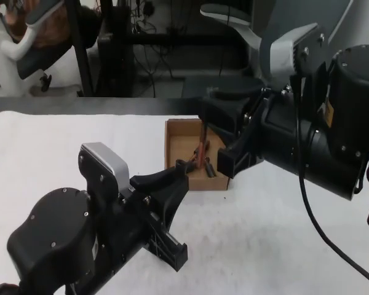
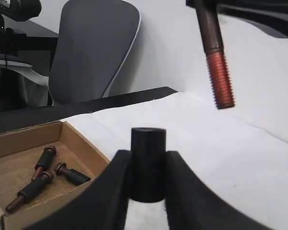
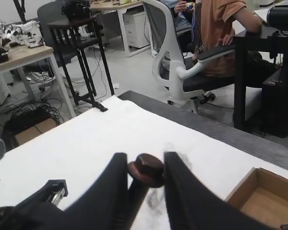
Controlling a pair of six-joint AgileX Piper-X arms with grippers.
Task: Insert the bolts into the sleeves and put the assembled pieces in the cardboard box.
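Bolt (image 2: 215, 62) clamped by right pincer (image 3: 145, 164) | sleeve (image 2: 148, 141) clamped by left pincer (image 2: 148, 157), base hidden | cardboard box (image 1: 172, 147) partly hidden

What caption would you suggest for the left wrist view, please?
Left gripper holds a black sleeve as the bolt hangs nearby, with assembled pieces lying in the cardboard box.

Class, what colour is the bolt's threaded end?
The threaded end is reddish-copper; best in left wrist view.
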